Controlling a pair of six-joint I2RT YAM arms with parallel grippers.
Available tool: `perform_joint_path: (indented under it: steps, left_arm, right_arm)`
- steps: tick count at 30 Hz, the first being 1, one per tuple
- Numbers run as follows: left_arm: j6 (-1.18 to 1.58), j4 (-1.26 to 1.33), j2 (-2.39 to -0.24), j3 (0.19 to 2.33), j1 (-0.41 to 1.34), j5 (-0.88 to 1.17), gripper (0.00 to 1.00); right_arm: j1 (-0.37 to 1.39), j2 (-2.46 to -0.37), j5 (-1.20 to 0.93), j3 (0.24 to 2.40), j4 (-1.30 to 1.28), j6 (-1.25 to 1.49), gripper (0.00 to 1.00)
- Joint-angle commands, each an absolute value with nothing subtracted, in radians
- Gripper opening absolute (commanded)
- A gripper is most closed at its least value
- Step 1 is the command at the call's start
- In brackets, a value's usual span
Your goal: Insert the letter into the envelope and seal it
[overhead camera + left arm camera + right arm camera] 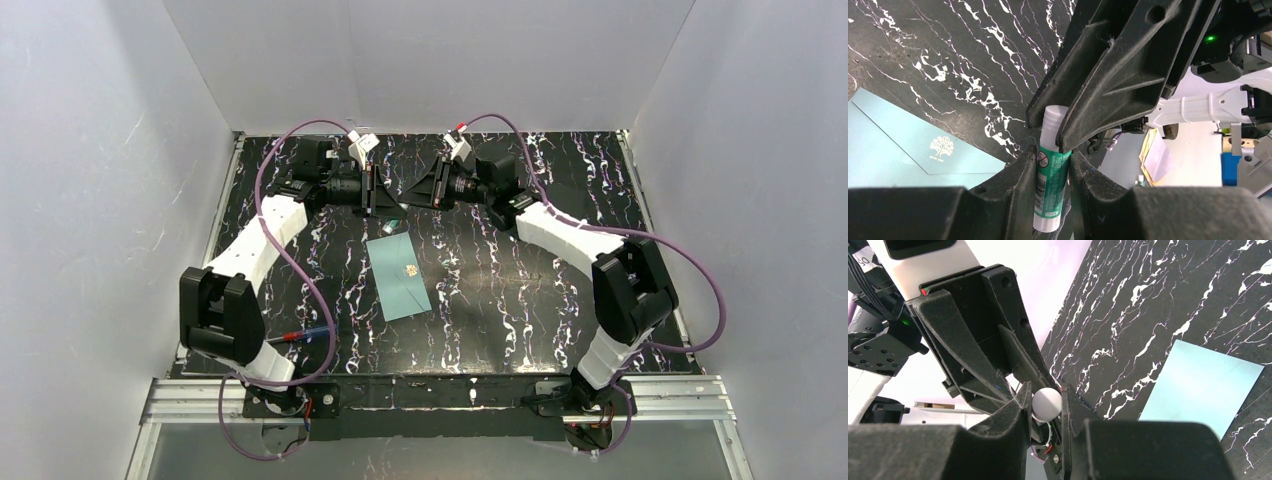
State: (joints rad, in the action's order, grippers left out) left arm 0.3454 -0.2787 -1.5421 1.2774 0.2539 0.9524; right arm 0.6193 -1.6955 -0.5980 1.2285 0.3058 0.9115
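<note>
My left gripper (1053, 156) is clenched on the glue stick (1051, 187), at 12 o'clock from the envelope (399, 277) lying mid-table. The right gripper (1045, 396) straddles the cap (1047, 403); whether it pinches or sits loose I can't tell. No letter shows anywhere, so I judge it's inside. The flap lies down, but I can't see whether it's glued.
</note>
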Motion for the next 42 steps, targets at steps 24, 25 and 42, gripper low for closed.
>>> perform_joint_path:
  steps: [24,25,42]
  left_arm:
    - [0.586,-0.048,-1.516,1.088,0.448,0.472,0.00]
    - [0.584,-0.051,-1.559,1.111,0.488,0.438,0.00]
    - [0.432,-0.220,-1.963,1.393,0.858,-0.206,0.13]
  right_arm:
    - [0.416,-1.526,-0.180,1.204,-0.278,0.795,0.80]
    - [0.416,-1.505,-0.135,1.193,-0.322,0.778,0.80]
    - [0.416,-1.212,0.170,1.075,-0.596,0.741,0.80]
